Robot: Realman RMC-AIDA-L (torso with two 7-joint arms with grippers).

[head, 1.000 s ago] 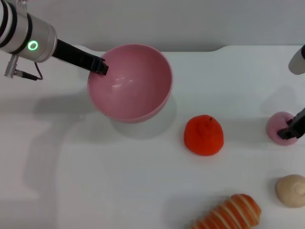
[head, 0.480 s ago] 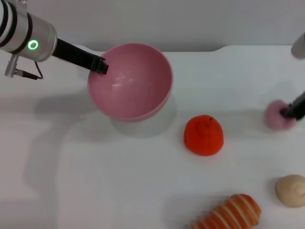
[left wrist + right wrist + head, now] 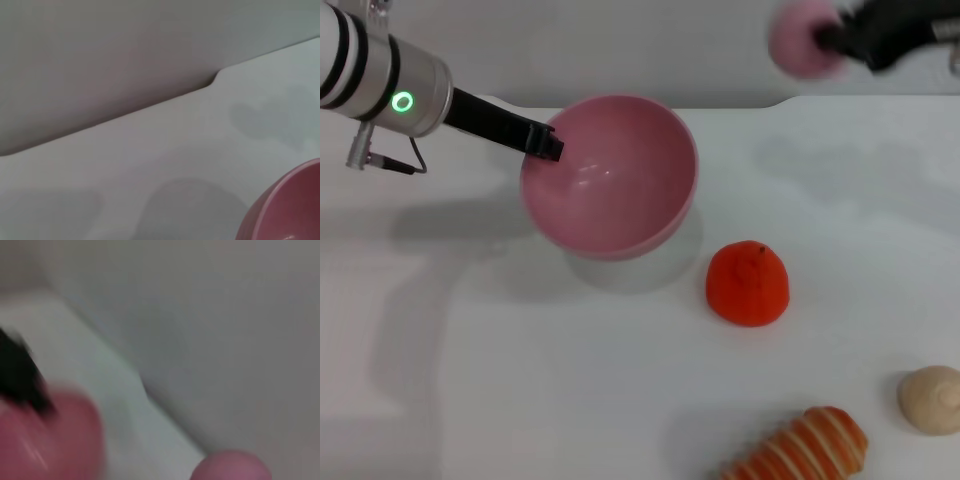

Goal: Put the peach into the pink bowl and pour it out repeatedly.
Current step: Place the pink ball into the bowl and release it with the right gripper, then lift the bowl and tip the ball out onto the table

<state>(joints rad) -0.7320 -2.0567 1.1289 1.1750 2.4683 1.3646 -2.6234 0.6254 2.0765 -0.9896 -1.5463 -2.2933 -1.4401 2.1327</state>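
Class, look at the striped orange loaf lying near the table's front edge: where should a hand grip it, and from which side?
Grip the loaf across its narrow middle, coming from above. It lies flat and elongated, slanting on the table, so fingers should close across its short width. Its lower end is cut off by the head view.

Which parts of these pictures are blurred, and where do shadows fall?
Head view: the peach and right gripper are smeared by motion; the pink bowl, held at its rim by the left gripper, is sharp and casts a soft shadow on the table. Right wrist view: blurred throughout. Left wrist view: faint shadows on the table.
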